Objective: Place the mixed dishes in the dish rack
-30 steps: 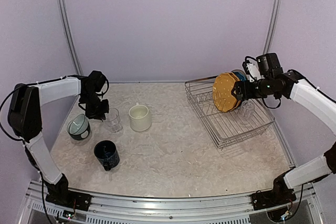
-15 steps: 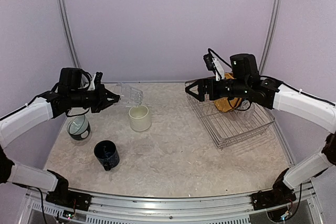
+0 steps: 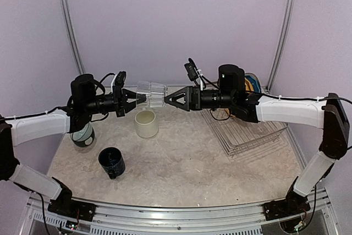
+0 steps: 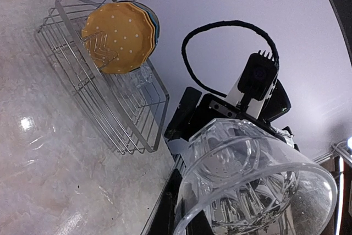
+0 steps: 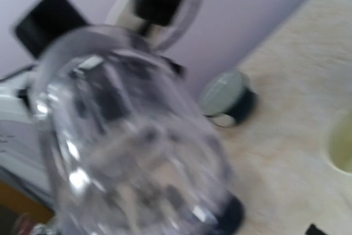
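Two robot arms meet in mid-air at the centre of the overhead view, with a clear glass [image 3: 152,94] lying on its side between them, above the table [image 3: 187,163]. The left gripper [image 3: 135,99] reaches in from the left and its fingers pinch the glass at one end. The right gripper [image 3: 169,100] points at the other end from the right, its tips right at the glass. I cannot tell whether it is spread or clamped, as its wrist view is blurred and filled by the glass.

Just below the glass a cream mug [image 3: 146,123] stands on the table. A dark blue mug [image 3: 111,162] sits lower left, and a grey-teal cup [image 3: 83,134] is at the left, partly under the left arm.

The dish rack [image 3: 247,136] sits at centre right. The left wrist view shows a yellow dotted plate [image 4: 118,37] upright in its prongs at upper left, with a blue plate [image 4: 153,17] just behind.
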`<state>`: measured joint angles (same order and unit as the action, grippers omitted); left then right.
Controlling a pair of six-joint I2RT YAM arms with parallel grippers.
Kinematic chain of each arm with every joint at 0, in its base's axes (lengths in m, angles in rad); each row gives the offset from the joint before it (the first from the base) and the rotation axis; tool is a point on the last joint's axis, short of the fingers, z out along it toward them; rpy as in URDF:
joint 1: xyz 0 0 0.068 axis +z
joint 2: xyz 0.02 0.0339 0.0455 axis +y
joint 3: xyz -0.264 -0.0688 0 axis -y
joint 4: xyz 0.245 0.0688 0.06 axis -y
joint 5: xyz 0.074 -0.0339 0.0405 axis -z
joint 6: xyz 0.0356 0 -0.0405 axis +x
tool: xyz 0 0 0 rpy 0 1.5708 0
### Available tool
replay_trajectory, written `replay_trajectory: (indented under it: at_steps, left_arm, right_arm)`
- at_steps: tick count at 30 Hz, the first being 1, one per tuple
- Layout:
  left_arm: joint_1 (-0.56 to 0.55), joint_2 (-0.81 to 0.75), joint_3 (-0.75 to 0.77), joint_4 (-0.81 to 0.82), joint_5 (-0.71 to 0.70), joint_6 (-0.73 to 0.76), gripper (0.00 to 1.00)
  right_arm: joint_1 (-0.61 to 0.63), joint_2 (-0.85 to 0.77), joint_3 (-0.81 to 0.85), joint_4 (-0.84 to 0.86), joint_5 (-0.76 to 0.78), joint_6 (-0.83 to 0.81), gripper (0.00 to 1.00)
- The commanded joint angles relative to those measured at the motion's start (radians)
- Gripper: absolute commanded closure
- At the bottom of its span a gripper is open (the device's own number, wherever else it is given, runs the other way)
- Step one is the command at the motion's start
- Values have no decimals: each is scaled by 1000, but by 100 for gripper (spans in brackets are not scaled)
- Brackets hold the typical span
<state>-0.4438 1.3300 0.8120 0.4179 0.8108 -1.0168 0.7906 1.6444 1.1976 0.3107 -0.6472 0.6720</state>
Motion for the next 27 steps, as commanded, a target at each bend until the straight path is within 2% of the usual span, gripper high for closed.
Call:
replay_trajectory:
  at_steps: [1, 8, 16, 19, 21, 23, 27]
  left_arm:
    - [-20, 54, -21, 245, 73, -110, 100]
    - [-45, 127, -15, 325, 98, -146, 100]
    - [-62, 163, -4, 329, 113, -135, 100]
    - [-64, 172, -2, 329, 122, -135, 100]
    - [-65, 183, 0, 330, 131, -135, 100]
    - [-65, 194, 4, 329, 139, -139, 100]
    - [-65, 211, 7, 336, 146, -147, 79]
  right_arm:
    - [22, 27, 13, 161, -99, 72, 0]
    - [23, 56, 22, 233, -140, 120, 4]
    - [22, 95, 31, 298, -172, 168, 28]
    - [23, 96, 31, 301, -170, 168, 34]
    - [22, 94, 30, 297, -168, 165, 46]
    - [22, 90, 29, 293, -164, 160, 63]
    - [12, 60, 13, 270, -140, 143, 97]
